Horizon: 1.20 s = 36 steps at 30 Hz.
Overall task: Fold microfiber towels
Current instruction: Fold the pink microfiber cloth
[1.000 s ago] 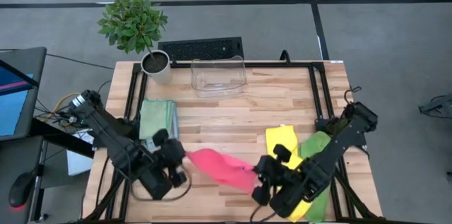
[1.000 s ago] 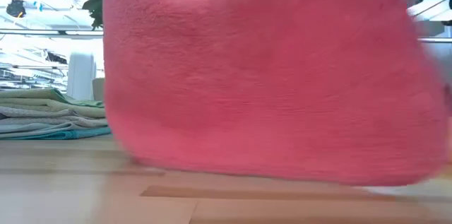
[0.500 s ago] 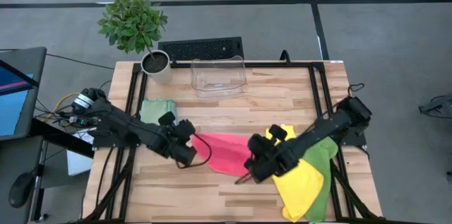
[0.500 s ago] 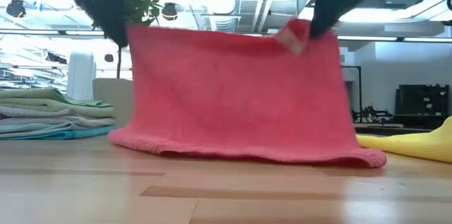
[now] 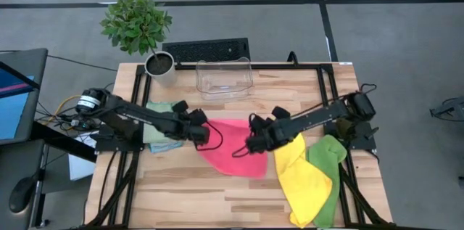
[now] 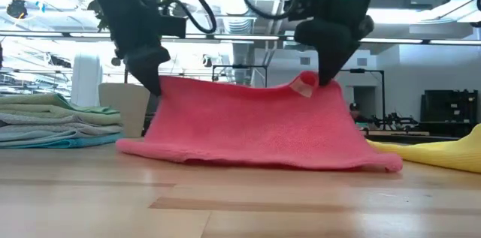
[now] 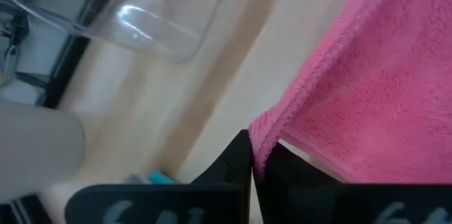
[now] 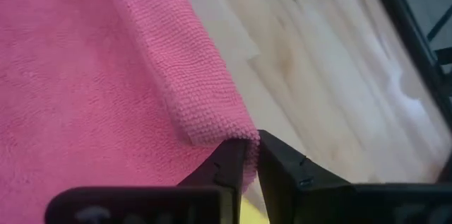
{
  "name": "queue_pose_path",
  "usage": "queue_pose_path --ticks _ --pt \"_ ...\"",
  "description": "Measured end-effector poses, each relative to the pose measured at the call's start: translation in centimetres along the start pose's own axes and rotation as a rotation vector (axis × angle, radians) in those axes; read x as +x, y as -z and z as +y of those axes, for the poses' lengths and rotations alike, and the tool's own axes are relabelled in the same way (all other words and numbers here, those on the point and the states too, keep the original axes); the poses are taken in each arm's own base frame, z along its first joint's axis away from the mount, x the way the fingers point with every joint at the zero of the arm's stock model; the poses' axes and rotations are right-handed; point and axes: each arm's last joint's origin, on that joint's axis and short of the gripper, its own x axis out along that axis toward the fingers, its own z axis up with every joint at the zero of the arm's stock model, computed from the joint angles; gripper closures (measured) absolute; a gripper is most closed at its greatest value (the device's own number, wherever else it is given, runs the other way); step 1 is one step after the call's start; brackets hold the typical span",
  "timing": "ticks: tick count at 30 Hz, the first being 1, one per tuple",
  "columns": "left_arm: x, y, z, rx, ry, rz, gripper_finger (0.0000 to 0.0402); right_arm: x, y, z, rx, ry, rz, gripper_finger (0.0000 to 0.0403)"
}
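High view has both arms reaching in toward the middle of the bench (image 5: 290, 92), each pinching a far corner of the pink towel (image 5: 230, 146). Left hand (image 5: 205, 133) is clamped tight on its corner; you can see it clearly in the left wrist view, where the hemmed edge of the towel is squeezed between the two dark fingers (image 7: 236, 160). Right hand (image 5: 250, 143) has the other corner, and in the right wrist view the folded edge sits between its fingertips with only a sliver of gap, so it's gripping the pink towel too.

Low view shows the towel strung between the two hands like a little tent, top edge lifted, bottom edge lying on the wood.

Other stuff: a yellow towel (image 5: 301, 175) lies flat just right of the pink one, overlapping a lime green towel (image 5: 330, 168) near the right edge. A stack of folded towels (image 5: 161, 114) sits on the left side under the left arm. A clear bin (image 5: 225, 77) is at the back edge, with a potted plant (image 5: 138, 27) at the back left corner.
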Motion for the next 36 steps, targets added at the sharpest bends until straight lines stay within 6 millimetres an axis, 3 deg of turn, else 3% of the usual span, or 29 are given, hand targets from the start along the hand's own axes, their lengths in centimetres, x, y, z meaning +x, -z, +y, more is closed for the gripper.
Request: queue_pose_path --ticks 3,6,11,15,22,25,28,32,36 --pt "-0.1 -1.0 0.8 0.013 0.004 0.013 0.0401 0.1 -0.3 -0.8 -0.007 0.017 0.013 0.0346" --pt "-1.5 -1.6 1.1 0.007 0.045 0.026 0.0401 -1.4 0.1 -1.2 -0.008 -0.011 -0.016 0.0365" --pt "-5.5 -1.1 0.7 0.007 0.139 0.056 0.0401 -6.1 2.2 -1.1 0.015 -0.144 -0.109 0.0393" --pt "-9.3 0.1 -0.1 -0.046 0.223 0.083 0.0401 -10.3 4.3 -0.9 0.119 -0.312 -0.183 0.0388" --pt "-16.2 2.3 -2.7 -0.164 0.471 0.08 0.0401 -15.5 8.2 2.7 0.196 -0.645 -0.278 0.0393" --pt "-19.4 2.9 -3.0 -0.222 0.563 0.052 0.0401 -17.0 9.3 4.6 0.187 -0.766 -0.318 0.0392" --pt "-22.1 2.9 -2.6 -0.267 0.624 -0.002 0.0401 -19.0 9.4 5.2 0.175 -0.847 -0.379 0.0383" --pt "-24.0 2.5 -1.5 -0.299 0.621 -0.078 0.0401 -19.6 8.9 4.7 0.148 -0.79 -0.42 0.038" --pt "-22.9 2.2 -0.8 -0.284 0.508 -0.094 0.0401 -18.5 7.8 3.8 0.139 -0.684 -0.399 0.0387"
